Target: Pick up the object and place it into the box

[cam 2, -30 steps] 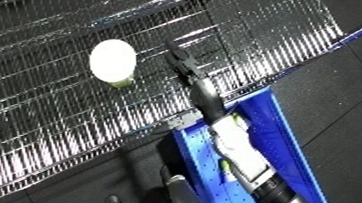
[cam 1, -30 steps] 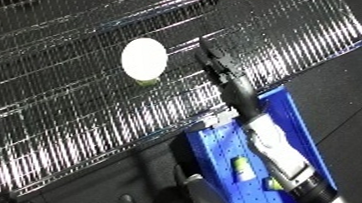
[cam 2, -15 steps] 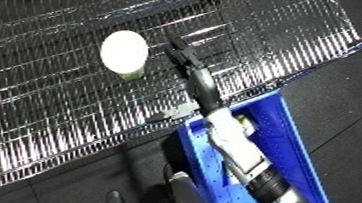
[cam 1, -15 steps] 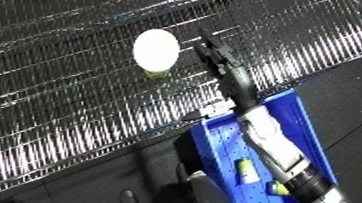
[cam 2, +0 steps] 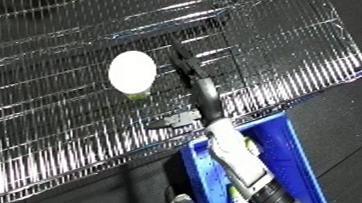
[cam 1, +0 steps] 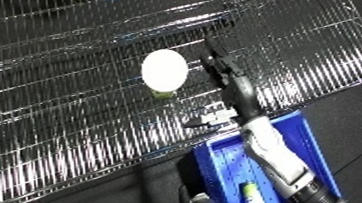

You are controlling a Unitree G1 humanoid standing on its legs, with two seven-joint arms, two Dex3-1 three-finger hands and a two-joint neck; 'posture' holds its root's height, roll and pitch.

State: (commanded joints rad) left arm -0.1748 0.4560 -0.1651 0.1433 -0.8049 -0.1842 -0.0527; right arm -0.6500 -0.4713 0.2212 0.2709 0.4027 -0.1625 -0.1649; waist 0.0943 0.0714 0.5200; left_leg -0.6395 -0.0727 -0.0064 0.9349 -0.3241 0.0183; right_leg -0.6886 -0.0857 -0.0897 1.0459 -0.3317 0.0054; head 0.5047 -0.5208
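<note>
Hand [cam 1: 219,67] beside white-lidded object [cam 1: 164,70] on wire shelf [cam 1: 63,120], fingers straight, nothing held; shift left before closing.

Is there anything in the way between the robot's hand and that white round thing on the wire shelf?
Nothing visible is. The right hand reaches over the wire shelf just right of the white round object, with only bare wire between them. The blue bin sits below the shelf's front edge.
</note>
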